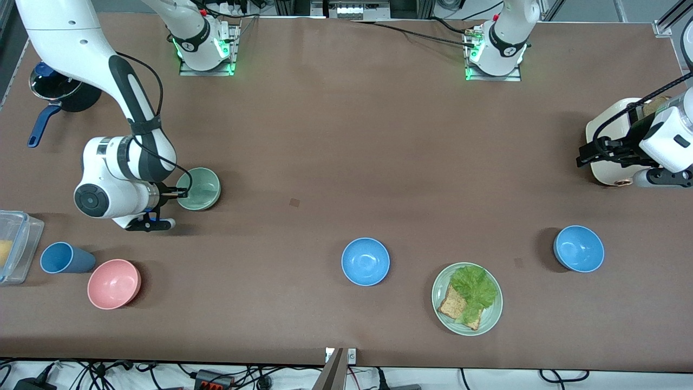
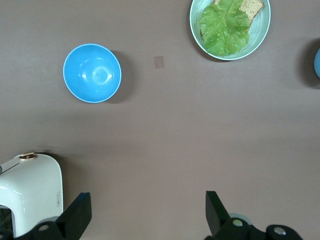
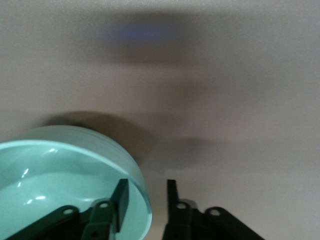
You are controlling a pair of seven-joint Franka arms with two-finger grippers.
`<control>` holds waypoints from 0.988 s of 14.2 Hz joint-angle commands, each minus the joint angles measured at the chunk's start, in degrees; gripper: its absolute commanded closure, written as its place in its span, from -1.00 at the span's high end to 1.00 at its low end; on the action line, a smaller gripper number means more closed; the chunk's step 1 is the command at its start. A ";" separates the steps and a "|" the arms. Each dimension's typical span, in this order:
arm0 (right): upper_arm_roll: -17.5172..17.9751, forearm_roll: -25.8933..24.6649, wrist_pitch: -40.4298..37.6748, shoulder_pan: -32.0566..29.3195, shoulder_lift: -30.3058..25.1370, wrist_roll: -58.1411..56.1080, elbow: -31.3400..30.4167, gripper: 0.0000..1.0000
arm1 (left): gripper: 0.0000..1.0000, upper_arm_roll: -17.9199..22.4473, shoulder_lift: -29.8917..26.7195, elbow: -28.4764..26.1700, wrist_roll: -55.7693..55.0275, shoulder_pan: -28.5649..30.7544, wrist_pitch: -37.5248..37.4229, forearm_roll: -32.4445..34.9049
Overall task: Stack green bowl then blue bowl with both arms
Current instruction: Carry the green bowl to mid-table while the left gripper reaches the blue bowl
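The green bowl [image 1: 198, 188] sits upright on the table toward the right arm's end. My right gripper [image 1: 181, 190] is low at the bowl's rim. In the right wrist view the gripper [image 3: 147, 183] is open, one finger inside the green bowl [image 3: 60, 170] and one outside, with a gap to the rim between them. One blue bowl [image 1: 365, 261] stands near the table's middle, a second blue bowl [image 1: 579, 248] toward the left arm's end. My left gripper [image 1: 583, 157] waits open and empty, high over the table beside a white appliance [image 1: 612, 135]; its wrist view shows it [image 2: 148, 215] and one blue bowl [image 2: 92, 73].
A pale-green plate [image 1: 492, 311] with bread and lettuce lies between the two blue bowls, nearer the front camera. A pink bowl [image 1: 114, 284], a dark blue cup [image 1: 62, 258] and a clear container [image 1: 13, 246] stand near the right arm's end, with a black pot [image 1: 62, 92] farther back.
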 commanded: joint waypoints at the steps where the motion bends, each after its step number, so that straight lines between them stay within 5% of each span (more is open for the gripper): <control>1: 0.20 2.28 0.04 0.36 0.20 0.95 0.61 -1.00 | 1.00 -0.13 0.90 2.03 -0.11 0.25 -1.31 -1.36; 7: 2.84 8.25 -8.73 7.64 -0.51 2.61 11.31 -1.00 | 1.00 -0.13 1.68 1.51 0.07 0.07 -2.01 -1.45; 10: 2.93 16.43 -10.26 15.27 -0.33 8.40 14.23 -1.00 | 1.00 0.48 6.59 1.94 0.16 0.51 -1.14 -1.18; 14: 2.93 17.14 -4.56 26.44 2.73 20.17 15.55 -1.00 | 1.00 0.49 15.90 7.47 1.99 4.46 2.46 -0.57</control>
